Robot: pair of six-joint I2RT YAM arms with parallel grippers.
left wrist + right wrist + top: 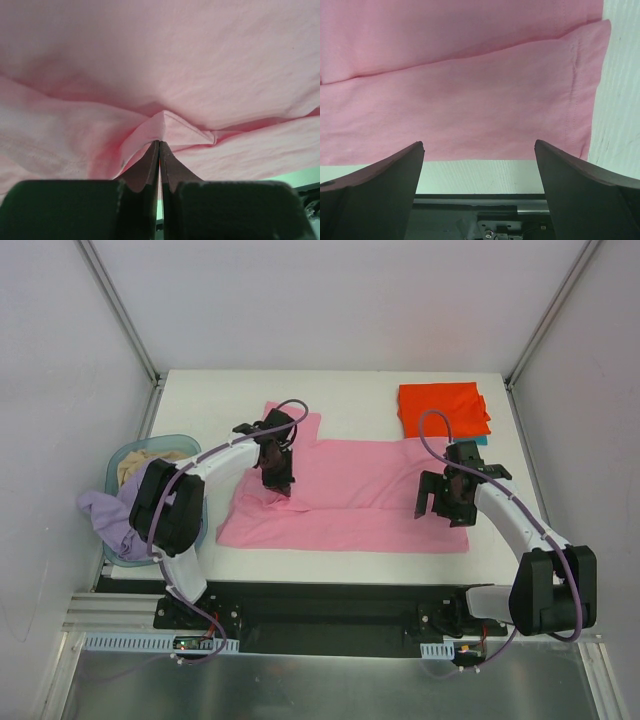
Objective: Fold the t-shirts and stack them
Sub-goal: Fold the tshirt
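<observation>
Mostly flat pink t-shirt (370, 510), small ridge pinched in left end effector (159, 143).

We had our left arm reached forward, the left gripper (159, 143) pinched tight on a fold of the pink t-shirt (225, 75). Our right gripper (479, 147) pointed downward, jaws spread wide.

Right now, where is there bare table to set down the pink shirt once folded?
The table is bare at its back left corner, between the basket and the pink shirt. A gap lies at the back, between its sleeve and the orange-red shirt. The centre is crowded: left gripper and right gripper over the shirt.
</observation>
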